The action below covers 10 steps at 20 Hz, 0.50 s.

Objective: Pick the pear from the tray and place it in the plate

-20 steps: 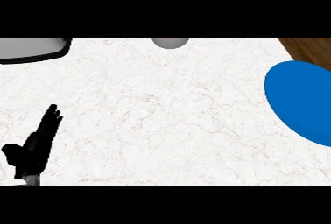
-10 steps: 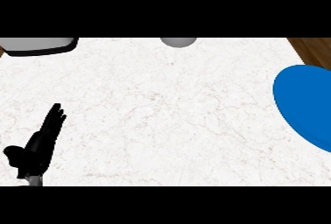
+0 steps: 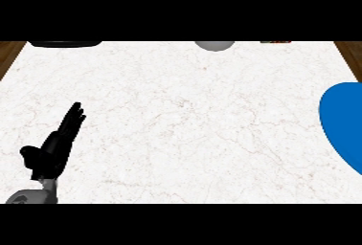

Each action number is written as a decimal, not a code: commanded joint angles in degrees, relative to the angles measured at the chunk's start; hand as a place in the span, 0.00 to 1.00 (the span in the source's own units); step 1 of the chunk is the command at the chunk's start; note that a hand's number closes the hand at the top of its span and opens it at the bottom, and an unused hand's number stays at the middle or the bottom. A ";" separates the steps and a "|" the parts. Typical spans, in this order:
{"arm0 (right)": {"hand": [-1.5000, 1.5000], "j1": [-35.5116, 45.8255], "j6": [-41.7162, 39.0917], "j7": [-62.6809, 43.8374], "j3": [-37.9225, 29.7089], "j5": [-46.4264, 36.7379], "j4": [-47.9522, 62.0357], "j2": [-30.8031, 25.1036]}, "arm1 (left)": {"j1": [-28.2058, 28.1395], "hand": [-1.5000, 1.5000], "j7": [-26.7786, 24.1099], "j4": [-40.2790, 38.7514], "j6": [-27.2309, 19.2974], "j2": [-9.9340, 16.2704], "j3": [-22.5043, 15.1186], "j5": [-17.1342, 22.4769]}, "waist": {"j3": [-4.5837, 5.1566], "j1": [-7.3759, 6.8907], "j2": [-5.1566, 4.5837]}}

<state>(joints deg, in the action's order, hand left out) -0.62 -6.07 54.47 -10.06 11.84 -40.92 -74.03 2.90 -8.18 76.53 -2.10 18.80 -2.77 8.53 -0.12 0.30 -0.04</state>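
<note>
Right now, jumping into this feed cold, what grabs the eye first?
The blue plate stands out most, cut off by the view's right edge against the pale marble counter. Next is the black left hand at lower left, fingers straight and holding nothing. At the far edge sit a dark tray at left and a grey round object near centre; no pear shows.

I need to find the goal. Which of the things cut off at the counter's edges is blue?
The blue plate at the right edge; the dark tray and grey object at the far edge are not.
</note>
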 commanded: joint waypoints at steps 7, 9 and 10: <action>1.00 10.50 -0.51 -9.21 5.34 -7.60 -6.81 7.55 | -0.55 0.50 1.10 0.95 0.82 -1.71 0.04 -1.96 | 0.13 -0.82 -0.01; 1.00 14.05 2.13 -12.91 8.01 -10.27 -6.88 11.19 | 0.07 0.50 1.24 1.68 0.95 -1.33 0.57 -1.87 | 0.12 -1.23 -0.08; 1.00 15.35 2.96 -13.62 8.49 -10.95 -7.69 12.98 | 2.11 0.50 -2.05 -3.76 0.28 -3.20 0.54 -2.99 | 0.14 -0.95 -0.14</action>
<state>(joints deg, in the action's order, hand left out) 10.16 -4.90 45.22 -4.05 4.25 -47.01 -65.29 3.24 -8.32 76.07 -1.46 17.03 -2.62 6.67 0.00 -0.62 -0.11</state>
